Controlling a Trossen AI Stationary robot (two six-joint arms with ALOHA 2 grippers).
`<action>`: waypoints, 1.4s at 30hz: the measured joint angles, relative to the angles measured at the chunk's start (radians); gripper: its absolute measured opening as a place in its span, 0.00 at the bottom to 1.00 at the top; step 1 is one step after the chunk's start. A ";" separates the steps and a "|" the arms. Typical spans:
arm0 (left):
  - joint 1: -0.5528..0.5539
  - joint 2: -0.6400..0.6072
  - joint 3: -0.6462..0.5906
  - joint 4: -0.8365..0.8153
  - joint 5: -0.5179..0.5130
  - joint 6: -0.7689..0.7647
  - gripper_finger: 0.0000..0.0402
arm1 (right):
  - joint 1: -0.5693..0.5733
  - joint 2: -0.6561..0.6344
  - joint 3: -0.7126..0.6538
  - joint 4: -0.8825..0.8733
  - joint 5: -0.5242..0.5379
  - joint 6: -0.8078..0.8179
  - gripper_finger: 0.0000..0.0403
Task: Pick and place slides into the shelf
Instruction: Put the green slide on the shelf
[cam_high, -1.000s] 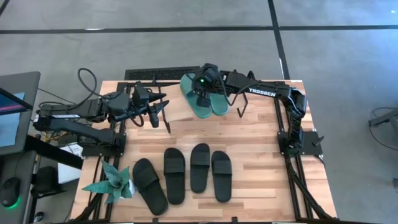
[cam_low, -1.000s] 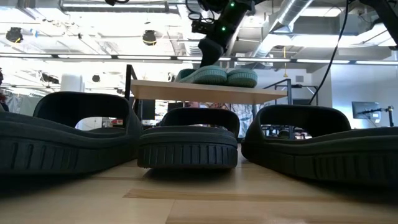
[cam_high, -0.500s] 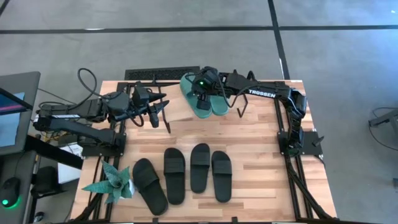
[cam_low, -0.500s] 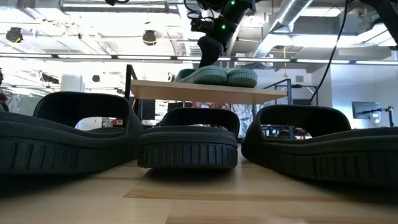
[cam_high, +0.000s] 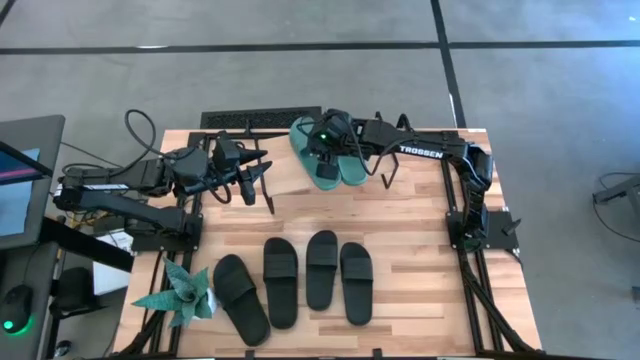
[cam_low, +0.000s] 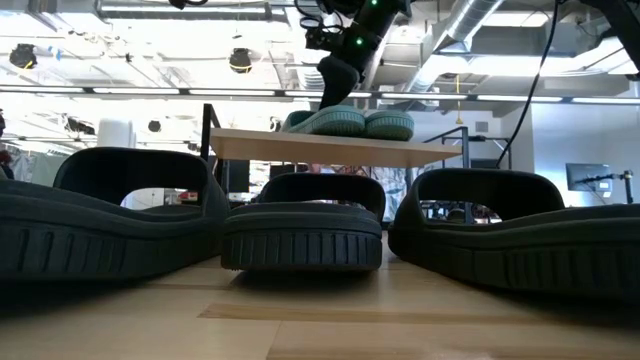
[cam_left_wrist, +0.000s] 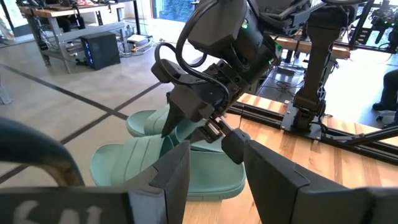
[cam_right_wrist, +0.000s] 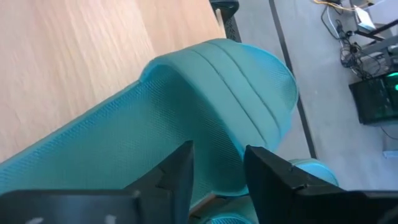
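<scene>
Two teal slides (cam_high: 326, 180) (cam_high: 351, 170) lie side by side, soles down, on the shelf's slanted wood plank (cam_low: 300, 148) at the table's far middle. My right gripper (cam_right_wrist: 217, 168) slants down over the left teal slide (cam_right_wrist: 186, 106), open. The slide's footbed and the edge of its strap show in the gap between its fingers. My left gripper (cam_left_wrist: 217, 168) waits open at the table's far left, level, pointing at the shelf, with nothing between its fingers. Several black slides (cam_high: 295, 280) lie in a row on the table's near half. My right gripper's fingertips (cam_left_wrist: 233, 144) stand right at the left teal slide's footbed (cam_left_wrist: 155, 155), coming from above and from the table's right. I cannot tell whether they touch it. The slide lies flat on the plank.
A teal paper plant (cam_high: 180, 295) stands at the table's near left corner. The shelf's thin black legs (cam_high: 386, 178) stand around the plank. Bare wood (cam_high: 420, 250) lies between the shelf and the black slides and along the right side.
</scene>
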 joint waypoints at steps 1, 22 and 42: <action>0.000 0.000 0.000 0.000 0.000 0.000 0.35 | 0.000 0.000 0.000 0.004 0.000 0.000 0.29; 0.000 0.000 0.000 -0.013 0.000 -0.003 0.35 | -0.003 0.000 -0.001 0.057 -0.049 -0.260 0.25; 0.000 0.000 0.000 -0.013 0.000 -0.001 0.35 | 0.005 0.028 0.001 0.099 -0.026 -0.487 0.26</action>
